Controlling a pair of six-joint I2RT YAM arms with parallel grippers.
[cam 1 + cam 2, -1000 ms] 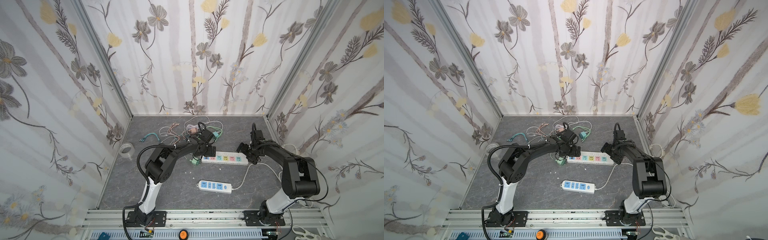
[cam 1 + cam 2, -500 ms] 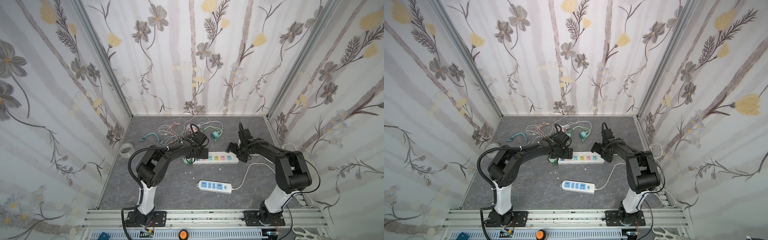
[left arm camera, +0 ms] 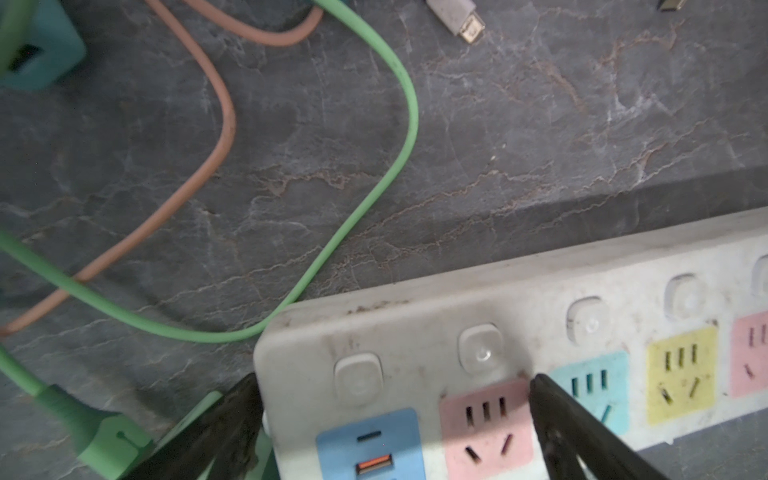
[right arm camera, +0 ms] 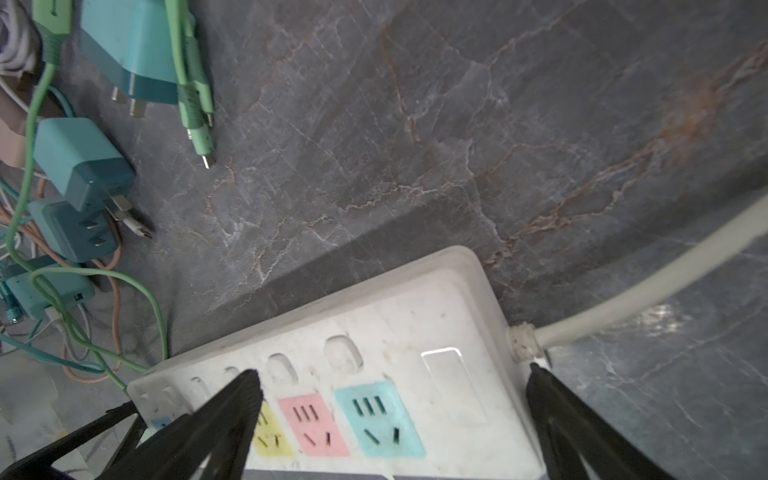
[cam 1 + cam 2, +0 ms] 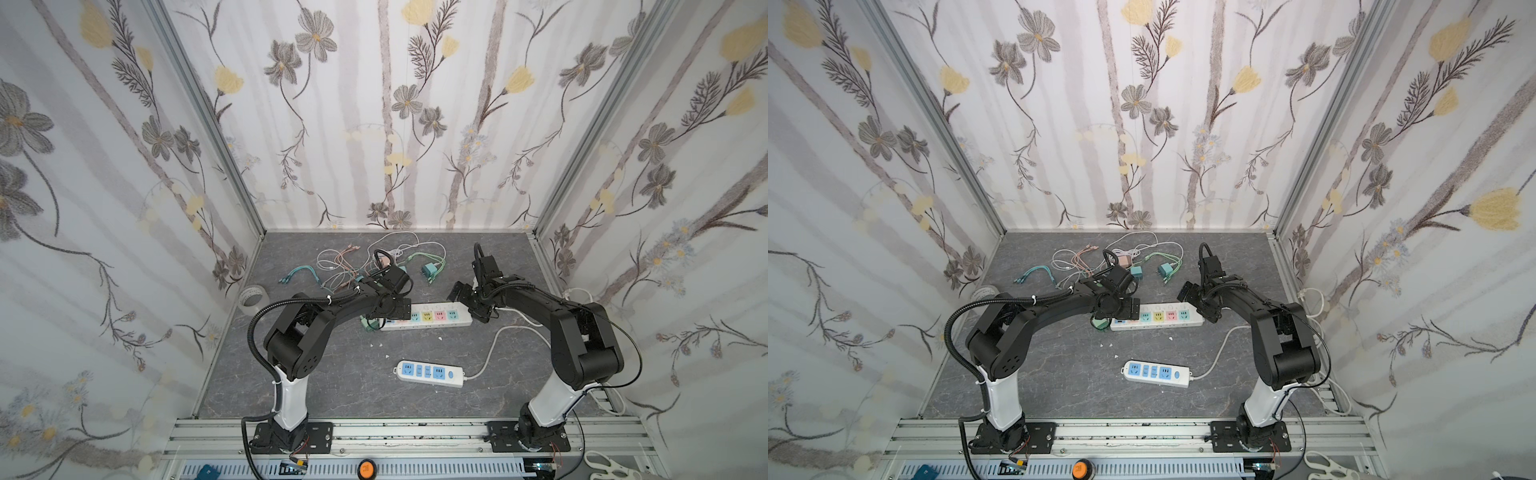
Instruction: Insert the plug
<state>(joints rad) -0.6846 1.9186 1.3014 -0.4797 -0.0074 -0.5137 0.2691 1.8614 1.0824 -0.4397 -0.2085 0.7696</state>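
Observation:
A white power strip [image 5: 428, 318] [image 5: 1158, 318] with coloured sockets lies across the middle of the dark floor. My left gripper [image 5: 390, 316] [image 3: 392, 380] is open and straddles the strip's [image 3: 478, 345] left end, over the blue and pink sockets. My right gripper [image 5: 468, 306] [image 4: 392, 374] is open over the strip's [image 4: 374, 345] cable end, above the pink and teal sockets. Neither holds anything. Teal plugs [image 5: 430, 271] [image 4: 83, 162] lie loose among cables behind the strip. A light green plug [image 5: 370, 323] [image 3: 95, 436] rests at the strip's left end.
A second white strip [image 5: 430, 371] [image 5: 1156, 372] with blue sockets lies nearer the front, its cable running right. A tangle of thin cables [image 5: 353, 266] covers the back middle. A tape roll [image 5: 253, 297] sits by the left wall. Walls enclose three sides.
Both arms and the coloured power strip between them have shifted to the left. Both grippers stayed open.

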